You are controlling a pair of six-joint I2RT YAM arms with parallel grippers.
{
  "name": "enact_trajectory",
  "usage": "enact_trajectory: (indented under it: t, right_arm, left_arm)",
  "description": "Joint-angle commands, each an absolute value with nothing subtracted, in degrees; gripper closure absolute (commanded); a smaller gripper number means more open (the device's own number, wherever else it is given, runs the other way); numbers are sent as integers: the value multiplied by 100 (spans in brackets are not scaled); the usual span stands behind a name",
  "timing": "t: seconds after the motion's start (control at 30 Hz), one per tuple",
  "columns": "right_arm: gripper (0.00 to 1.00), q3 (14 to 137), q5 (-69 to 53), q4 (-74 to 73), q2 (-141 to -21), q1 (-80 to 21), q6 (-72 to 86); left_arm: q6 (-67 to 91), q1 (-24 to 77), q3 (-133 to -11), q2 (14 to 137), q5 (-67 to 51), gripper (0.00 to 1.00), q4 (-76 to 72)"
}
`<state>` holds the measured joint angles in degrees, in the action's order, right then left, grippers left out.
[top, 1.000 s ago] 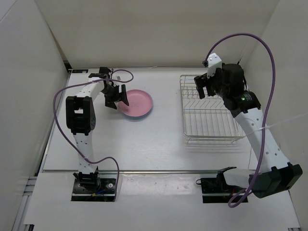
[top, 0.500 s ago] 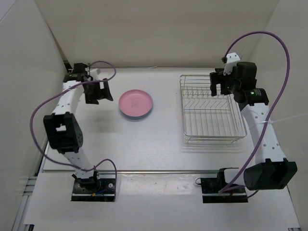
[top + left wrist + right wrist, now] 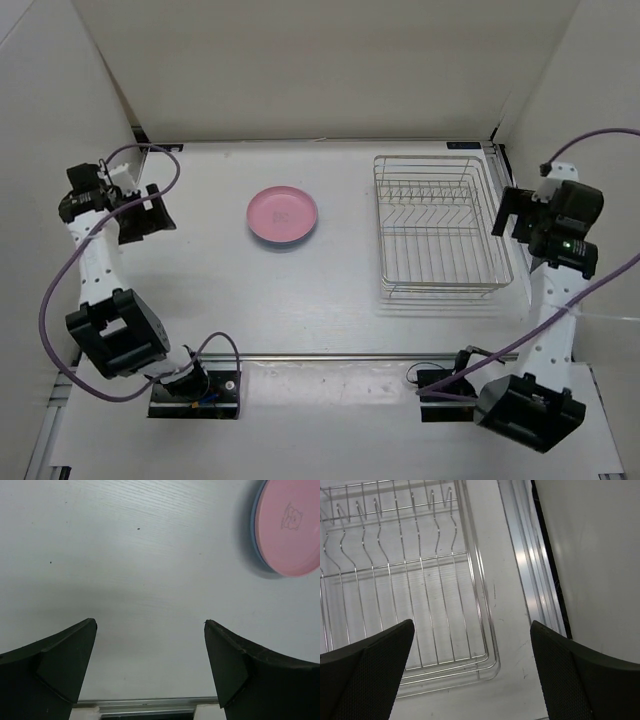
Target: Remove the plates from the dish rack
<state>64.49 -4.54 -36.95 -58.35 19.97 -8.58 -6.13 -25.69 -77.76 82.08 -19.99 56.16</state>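
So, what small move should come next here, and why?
Probably nothing beyond parking both arms. The silver wire dish rack shows no plates. The round pink plastic plate lies stacked on the light blue plastic plate on the white table. The left gripper and right gripper are open, empty and away from them.

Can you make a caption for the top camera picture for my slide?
Empty dish rack, pink plate out on the table, left claw and right claw open at the sides.
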Motion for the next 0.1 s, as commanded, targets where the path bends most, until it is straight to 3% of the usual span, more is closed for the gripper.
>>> enact_trajectory:
  t: [0.0,0.07]
  right_arm:
    - [0,6337,-1186,-3472,-5713,2469,-861]
    - [0,6337,-1327,-3524,-5713,2593,-800]
  left_arm:
    - [-958,-2750,-7848,7735,-2382,0,5862]
    - [-1028,-2830,-7910,7734,-2435,0,5941]
